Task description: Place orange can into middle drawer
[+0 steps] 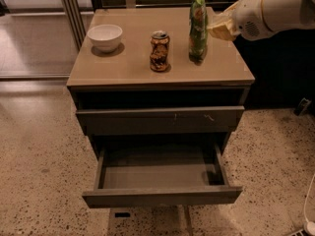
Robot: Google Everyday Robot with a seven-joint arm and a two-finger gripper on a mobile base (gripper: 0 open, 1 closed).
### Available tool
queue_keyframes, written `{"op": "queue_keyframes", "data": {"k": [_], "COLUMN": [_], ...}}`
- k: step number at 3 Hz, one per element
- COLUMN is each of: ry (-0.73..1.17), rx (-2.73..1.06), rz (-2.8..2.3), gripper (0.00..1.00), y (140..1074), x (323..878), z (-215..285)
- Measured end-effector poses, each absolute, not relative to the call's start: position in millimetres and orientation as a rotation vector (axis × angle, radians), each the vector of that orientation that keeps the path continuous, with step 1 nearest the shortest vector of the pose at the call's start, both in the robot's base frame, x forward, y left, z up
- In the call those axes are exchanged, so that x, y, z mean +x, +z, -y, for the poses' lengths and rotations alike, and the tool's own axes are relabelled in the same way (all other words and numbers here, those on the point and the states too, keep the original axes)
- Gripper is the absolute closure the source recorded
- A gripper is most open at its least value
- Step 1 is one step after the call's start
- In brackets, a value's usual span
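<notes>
The orange can (159,51) stands upright near the middle of the cabinet top, orange-brown with a silver top. The middle drawer (162,196) is pulled out below, with a plain front panel and a bare grey bottom. My gripper (218,28) comes in from the upper right on a white arm. It hovers over the right side of the cabinet top, close beside the tall green snack bag (198,26), to the right of the can and apart from it. It holds nothing that I can see.
A white bowl (105,36) sits at the cabinet top's left. Above the open drawer is a shut drawer front with small pale scratches (160,119). Speckled floor surrounds the cabinet. A metal frame post (69,9) stands behind at the left.
</notes>
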State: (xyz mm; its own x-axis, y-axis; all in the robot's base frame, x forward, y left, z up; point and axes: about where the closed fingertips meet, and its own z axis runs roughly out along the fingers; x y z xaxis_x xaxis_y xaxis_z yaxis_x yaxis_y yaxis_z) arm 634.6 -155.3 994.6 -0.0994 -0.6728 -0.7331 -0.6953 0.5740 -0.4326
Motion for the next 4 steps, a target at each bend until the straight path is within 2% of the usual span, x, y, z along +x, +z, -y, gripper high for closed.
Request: {"op": "queue_keyframes", "data": {"k": [1,2,4], "ry": [0.068,0.165,0.315], "rx": [-1.099,-1.099,-1.07], "rz": [-1.801,-1.787,-1.79], "gripper": [1.0,0.83,0.35], "y": [986,968,929], "x": [636,641,657], "z": [146,117,71]}}
